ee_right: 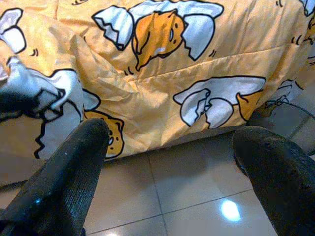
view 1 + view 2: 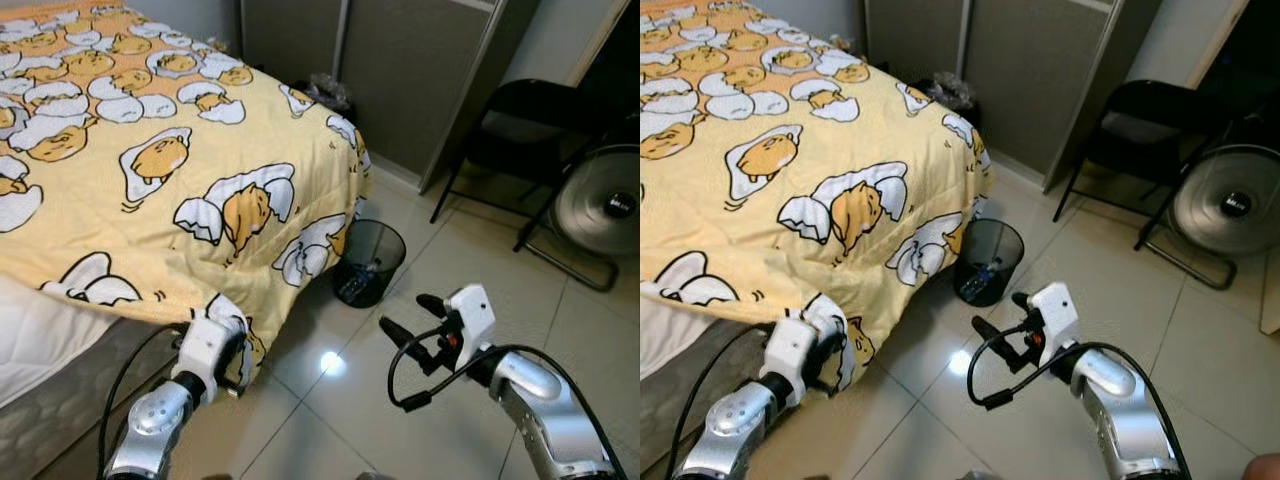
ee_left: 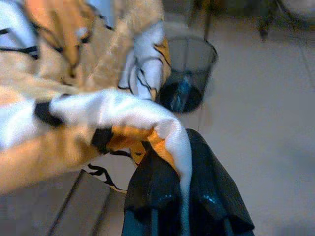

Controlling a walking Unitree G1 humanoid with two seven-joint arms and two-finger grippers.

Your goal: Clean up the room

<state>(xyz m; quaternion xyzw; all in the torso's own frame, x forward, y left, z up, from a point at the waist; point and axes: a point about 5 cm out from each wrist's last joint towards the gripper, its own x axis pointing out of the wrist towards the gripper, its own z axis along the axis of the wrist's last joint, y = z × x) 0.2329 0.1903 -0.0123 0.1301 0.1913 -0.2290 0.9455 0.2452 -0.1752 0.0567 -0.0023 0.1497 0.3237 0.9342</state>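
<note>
Here: left gripper pinches hem of yellow blanket at bed's lower corner. Right gripper spread wide, empty, over tiled floor near mesh wastebasket.

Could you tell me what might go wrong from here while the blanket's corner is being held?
The left gripper pinches only the thin edge of the yellow blanket, so a hard pull may slip it free. The hanging corner sits near the wire wastebasket and could tip it. The open right gripper could snag its own looping cable.
</note>
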